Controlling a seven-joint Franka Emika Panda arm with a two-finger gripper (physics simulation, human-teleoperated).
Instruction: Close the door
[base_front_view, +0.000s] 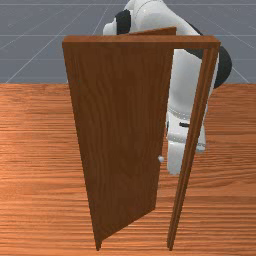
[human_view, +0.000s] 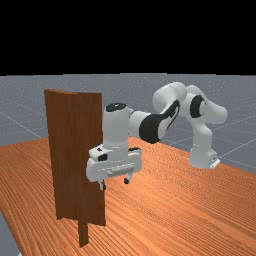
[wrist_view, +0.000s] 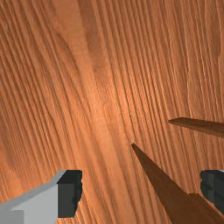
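Note:
My gripper (human_view: 115, 184) hangs above the table in the far view, its two fingertips apart, beside the brown wooden door (human_view: 90, 155). From the front, the door (base_front_view: 120, 135) stands ajar in its frame (base_front_view: 140, 43): its free edge is swung back toward the arm, away from the right post (base_front_view: 190, 150). A small pale knob (base_front_view: 161, 159) sits near that free edge. Just right of the knob, the white hand (base_front_view: 175, 157) is partly behind the post. The wrist view has the open gripper (wrist_view: 141, 191) with a tapering brown piece (wrist_view: 159, 183) between and beyond its fingers.
A second brown piece (wrist_view: 197, 125) lies near one finger in the wrist view; which piece is door or frame I cannot tell. The frame's left post foot (base_front_view: 98, 245) stands on the table (base_front_view: 40, 175). The arm's base (human_view: 202, 157) is at the far view's right.

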